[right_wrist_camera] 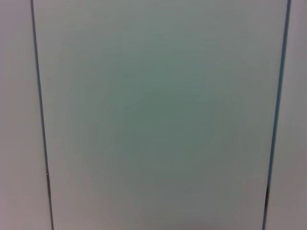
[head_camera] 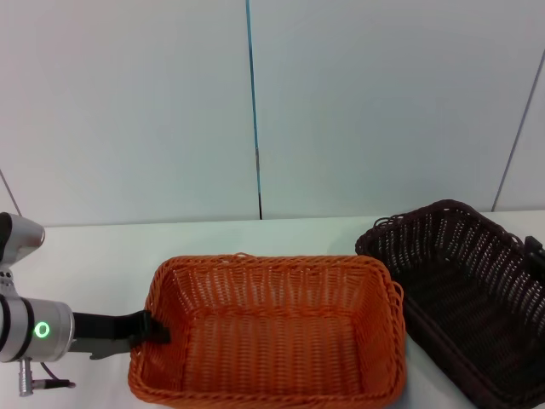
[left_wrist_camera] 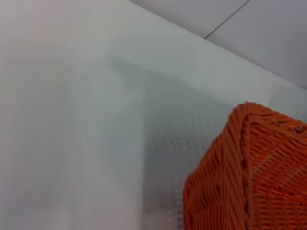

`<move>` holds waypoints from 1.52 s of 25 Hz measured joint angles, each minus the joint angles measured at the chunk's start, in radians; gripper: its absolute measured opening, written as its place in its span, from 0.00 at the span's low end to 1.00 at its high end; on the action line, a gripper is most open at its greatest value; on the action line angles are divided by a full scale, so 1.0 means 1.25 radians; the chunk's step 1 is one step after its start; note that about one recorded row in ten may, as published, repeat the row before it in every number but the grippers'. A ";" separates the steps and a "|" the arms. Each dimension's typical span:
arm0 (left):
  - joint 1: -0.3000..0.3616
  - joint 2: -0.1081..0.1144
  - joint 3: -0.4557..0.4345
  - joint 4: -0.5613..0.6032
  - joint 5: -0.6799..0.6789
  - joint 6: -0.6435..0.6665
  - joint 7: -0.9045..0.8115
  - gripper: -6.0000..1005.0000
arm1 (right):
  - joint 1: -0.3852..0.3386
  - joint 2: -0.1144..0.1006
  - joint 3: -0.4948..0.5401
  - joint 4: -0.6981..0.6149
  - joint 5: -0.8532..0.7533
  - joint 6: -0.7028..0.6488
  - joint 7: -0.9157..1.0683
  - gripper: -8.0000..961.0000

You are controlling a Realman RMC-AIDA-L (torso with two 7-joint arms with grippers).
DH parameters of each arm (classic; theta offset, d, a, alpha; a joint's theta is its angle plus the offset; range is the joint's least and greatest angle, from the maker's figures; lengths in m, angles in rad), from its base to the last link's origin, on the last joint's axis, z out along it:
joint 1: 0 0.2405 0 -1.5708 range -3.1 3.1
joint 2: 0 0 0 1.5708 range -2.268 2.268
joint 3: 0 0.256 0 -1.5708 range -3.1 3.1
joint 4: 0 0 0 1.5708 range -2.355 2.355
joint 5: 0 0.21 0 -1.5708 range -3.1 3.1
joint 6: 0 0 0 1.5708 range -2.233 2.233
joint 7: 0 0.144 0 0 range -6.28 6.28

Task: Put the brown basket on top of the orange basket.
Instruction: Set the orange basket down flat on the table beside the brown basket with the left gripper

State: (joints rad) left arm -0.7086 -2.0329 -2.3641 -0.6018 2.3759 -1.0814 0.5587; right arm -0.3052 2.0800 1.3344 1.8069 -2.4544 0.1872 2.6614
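Note:
The orange basket (head_camera: 268,336) stands on the white table in the front middle of the head view. Its corner also shows in the left wrist view (left_wrist_camera: 249,177). My left gripper (head_camera: 153,330) reaches in from the left and is shut on the basket's left rim, one black finger inside and one outside. The brown basket (head_camera: 464,290) lies to the right of the orange one, turned at an angle, its near corner close to the orange rim. A dark sliver of my right gripper (head_camera: 536,254) shows at the brown basket's far right rim, at the picture's edge.
The white table (head_camera: 102,256) runs to a pale panelled wall (head_camera: 255,102) behind. The right wrist view shows only that wall (right_wrist_camera: 153,115). Bare table lies left of and behind the orange basket.

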 joint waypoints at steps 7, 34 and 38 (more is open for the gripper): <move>0.009 0.008 -0.009 -0.002 0.000 0.009 -0.002 0.20 | -0.007 -0.001 0.003 0.006 0.000 0.007 0.000 0.76; 0.016 0.010 -0.004 0.008 0.003 0.063 0.006 0.21 | -0.008 0.000 0.004 0.014 -0.010 0.017 -0.001 0.76; 0.012 0.009 -0.001 0.009 0.004 0.064 0.024 0.22 | -0.009 0.000 0.002 0.014 -0.010 0.017 -0.001 0.76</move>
State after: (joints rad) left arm -0.6939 -2.0212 -2.3655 -0.5900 2.3807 -1.0016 0.5887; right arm -0.3159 2.0801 1.3374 1.8243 -2.4667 0.2090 2.6599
